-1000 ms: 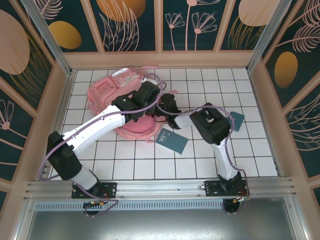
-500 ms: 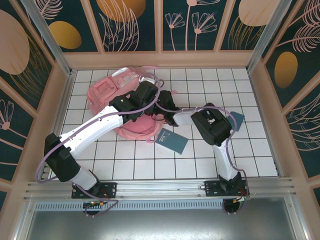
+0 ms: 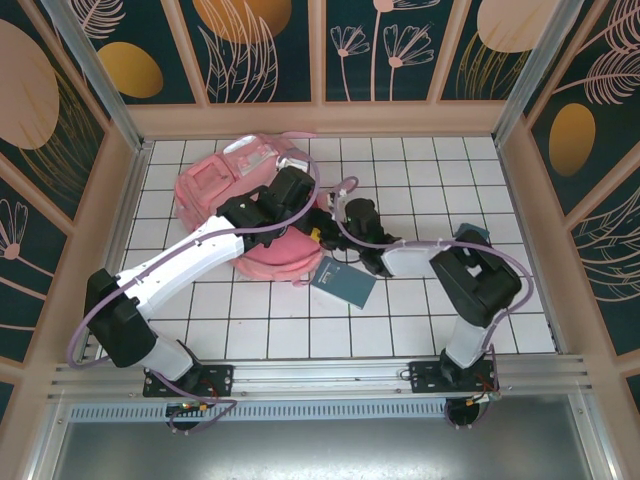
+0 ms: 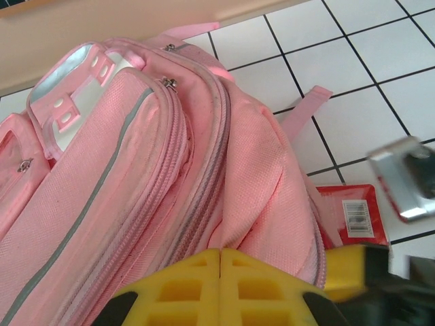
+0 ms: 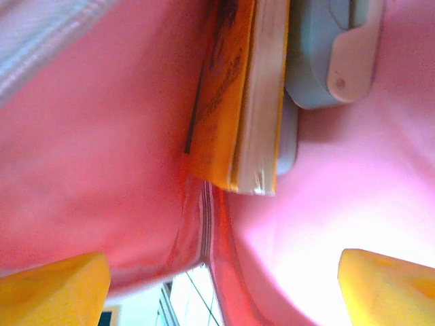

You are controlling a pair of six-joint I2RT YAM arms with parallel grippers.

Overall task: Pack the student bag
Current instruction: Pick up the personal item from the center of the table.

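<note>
On the white tiled table (image 3: 250,330), nearest the arm bases, a dark teal book (image 3: 343,283) lies flat, just beside the right forearm and close to the near edge of the student bag (image 3: 215,190). A second teal book (image 3: 472,238) lies off to the right, partly covered by the right arm's elbow. The pink bag lies at the far left of the table, near the back wall, and the left arm reaches over it from the front left, the right arm from its right side. The left gripper (image 4: 221,261) has its yellow jaws pressed together on a fold of the bag's fabric that creases up to their tips. A red book (image 4: 353,214) with a barcode lies on the tiles just beside the bag, its edge tucked under the fabric. Beyond it a pink strap (image 4: 302,115) trails across the tiles. The right gripper (image 5: 217,288) sits inside the bag's opening, jaws spread wide with nothing between them. Ahead of it an orange book (image 5: 234,102) stands on edge, touching a grey-blue object (image 5: 326,47) that I cannot identify, with pink lining all round.
</note>
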